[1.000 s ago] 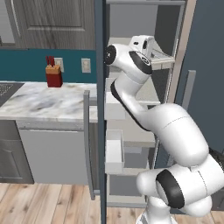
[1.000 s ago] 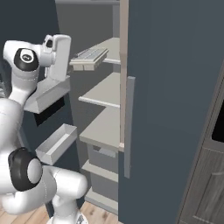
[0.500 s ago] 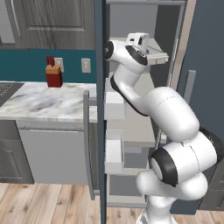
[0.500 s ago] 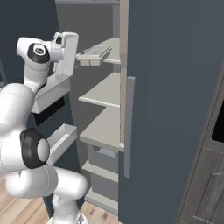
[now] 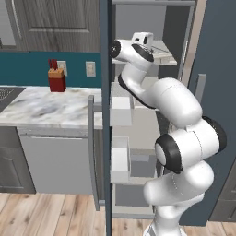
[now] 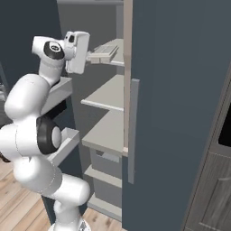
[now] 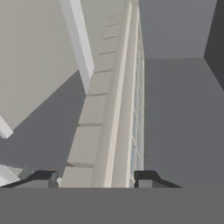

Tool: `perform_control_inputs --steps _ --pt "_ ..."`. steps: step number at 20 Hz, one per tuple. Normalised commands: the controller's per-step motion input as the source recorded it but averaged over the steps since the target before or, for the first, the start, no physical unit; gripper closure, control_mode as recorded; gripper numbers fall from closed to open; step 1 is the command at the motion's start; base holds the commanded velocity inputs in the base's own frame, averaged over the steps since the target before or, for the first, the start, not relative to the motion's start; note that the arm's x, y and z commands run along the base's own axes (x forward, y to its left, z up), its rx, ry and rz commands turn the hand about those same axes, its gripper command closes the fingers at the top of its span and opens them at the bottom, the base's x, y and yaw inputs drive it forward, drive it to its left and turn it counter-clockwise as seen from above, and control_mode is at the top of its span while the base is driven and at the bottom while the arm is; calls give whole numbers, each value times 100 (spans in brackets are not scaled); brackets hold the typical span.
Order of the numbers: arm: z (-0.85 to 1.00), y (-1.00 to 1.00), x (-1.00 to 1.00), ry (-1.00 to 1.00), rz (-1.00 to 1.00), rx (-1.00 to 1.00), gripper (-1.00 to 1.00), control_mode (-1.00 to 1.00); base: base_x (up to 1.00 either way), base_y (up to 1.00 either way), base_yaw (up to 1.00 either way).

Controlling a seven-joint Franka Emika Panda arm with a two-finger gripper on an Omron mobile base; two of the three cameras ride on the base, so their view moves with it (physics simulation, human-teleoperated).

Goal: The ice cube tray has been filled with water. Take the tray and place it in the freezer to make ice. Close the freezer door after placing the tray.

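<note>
The white arm's two-finger gripper (image 6: 90, 56) is raised to the level of the top shelf of the freezer (image 6: 108, 94), the tall narrow compartment of white shelves inside the slate-blue fridge, and its jaws are clamped on the near end of the flat pale grey-white ice cube tray (image 6: 104, 51) with its grid of small square cells. In the right base view the tray reaches from the gripper toward three o'clock, lying roughly level just above the top shelf; whether it touches the shelf cannot be told. In the hand view the tray (image 7: 111, 109) runs edge-on from the two dark fingertips (image 7: 146, 177) at six o'clock up to twelve o'clock, its cells (image 7: 94, 109) showing as a row of pale squares along its side, with the grey inner walls of the compartment to either hand. In the left base view the gripper (image 5: 154, 46) sits at about one o'clock, inside the opening, and the slate-blue freezer door (image 5: 106, 115) stands open, seen edge-on down the middle, with its white door bins (image 5: 120, 159) facing the shelves. At nine o'clock lies a marble-patterned counter (image 5: 46, 108) carrying a small red block (image 5: 56, 80).
</note>
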Motion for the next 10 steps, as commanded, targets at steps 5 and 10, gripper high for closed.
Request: perform_control_inputs --steps 5,10 --pt "0 -9 58 1 3 0 100 -100 0 0 0" --pt "0 -13 58 2 4 0 100 -100 0 0 0"
